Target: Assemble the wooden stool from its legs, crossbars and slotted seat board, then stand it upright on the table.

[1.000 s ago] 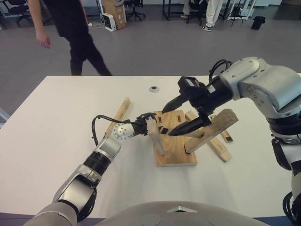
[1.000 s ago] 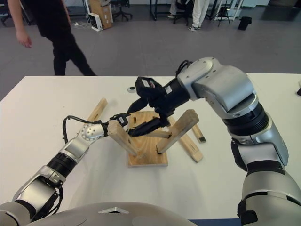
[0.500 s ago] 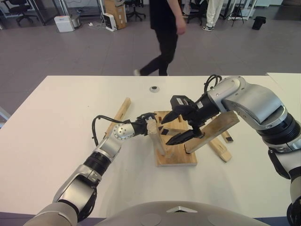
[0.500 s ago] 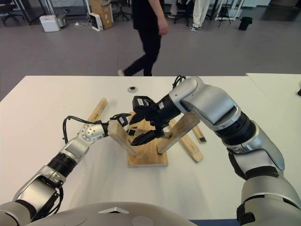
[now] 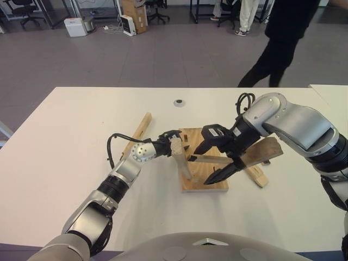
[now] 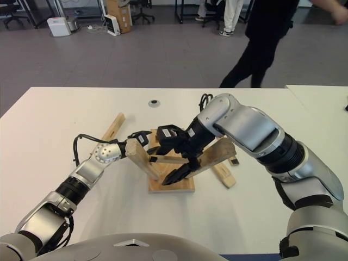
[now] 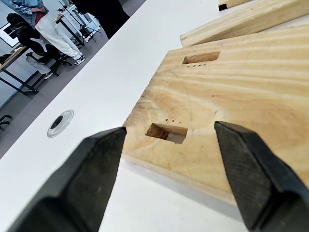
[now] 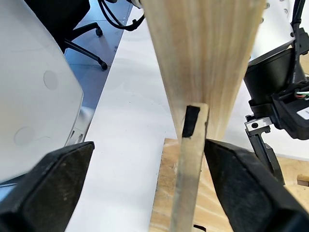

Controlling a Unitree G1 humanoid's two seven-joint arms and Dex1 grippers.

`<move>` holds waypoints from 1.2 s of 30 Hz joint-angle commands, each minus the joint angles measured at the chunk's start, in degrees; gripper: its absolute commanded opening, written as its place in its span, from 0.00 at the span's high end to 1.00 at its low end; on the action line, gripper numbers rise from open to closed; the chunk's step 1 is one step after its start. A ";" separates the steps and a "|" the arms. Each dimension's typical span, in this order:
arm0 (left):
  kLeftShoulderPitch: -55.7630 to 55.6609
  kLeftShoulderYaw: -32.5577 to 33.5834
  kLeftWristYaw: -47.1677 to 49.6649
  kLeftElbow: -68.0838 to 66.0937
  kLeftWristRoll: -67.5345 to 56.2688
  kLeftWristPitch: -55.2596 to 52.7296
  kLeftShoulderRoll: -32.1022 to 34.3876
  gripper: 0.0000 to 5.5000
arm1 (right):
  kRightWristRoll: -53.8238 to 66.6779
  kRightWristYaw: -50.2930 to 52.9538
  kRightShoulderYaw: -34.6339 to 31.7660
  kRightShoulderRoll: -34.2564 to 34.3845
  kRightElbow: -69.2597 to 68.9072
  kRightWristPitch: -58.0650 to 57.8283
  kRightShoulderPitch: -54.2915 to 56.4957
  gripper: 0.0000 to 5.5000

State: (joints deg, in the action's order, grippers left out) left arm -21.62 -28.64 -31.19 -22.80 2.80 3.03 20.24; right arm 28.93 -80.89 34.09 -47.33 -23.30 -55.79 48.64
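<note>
The slotted seat board (image 5: 191, 184) lies flat in the middle of the white table (image 5: 65, 136). A leg (image 5: 182, 163) stands tilted on its left part, and the left gripper (image 5: 169, 139) sits at that leg's top, its fingers (image 7: 96, 174) spread with nothing seen between them. A second leg (image 5: 266, 149) leans over the board's right edge. A thin crossbar (image 5: 209, 159) runs between the two legs, its black-marked end free just short of the left one. The right gripper (image 5: 200, 167) is at the crossbar, its fingers (image 8: 53, 193) spread to either side. One loose leg (image 5: 141, 128) lies far left of the board, another (image 5: 255, 175) just right of it
</note>
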 commanded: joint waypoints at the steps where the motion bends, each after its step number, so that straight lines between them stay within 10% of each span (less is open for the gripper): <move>1: 8.82 -5.29 -0.94 -12.38 8.17 -8.20 2.77 0.39 | -1.75 -3.04 3.14 -2.15 -1.93 3.10 -2.29 0.25; 22: 10.23 -6.56 0.46 -11.14 8.38 -8.93 1.82 0.39 | -1.61 -4.25 -7.42 -2.89 -0.72 7.48 2.84 0.25; 31: 12.99 -6.51 1.36 -9.46 7.91 -9.46 2.23 0.39 | -1.71 39.08 -37.68 17.85 -0.91 -3.60 2.29 0.25; 36: 15.02 -5.20 2.56 -9.14 6.90 -10.65 2.67 0.39 | -8.16 61.33 -36.31 27.30 -25.99 -16.10 -6.21 0.25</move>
State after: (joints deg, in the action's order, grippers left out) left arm -20.12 -28.83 -27.51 -22.00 2.81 3.02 19.37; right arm 23.84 -28.01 -2.16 -24.07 -40.69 -65.73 44.12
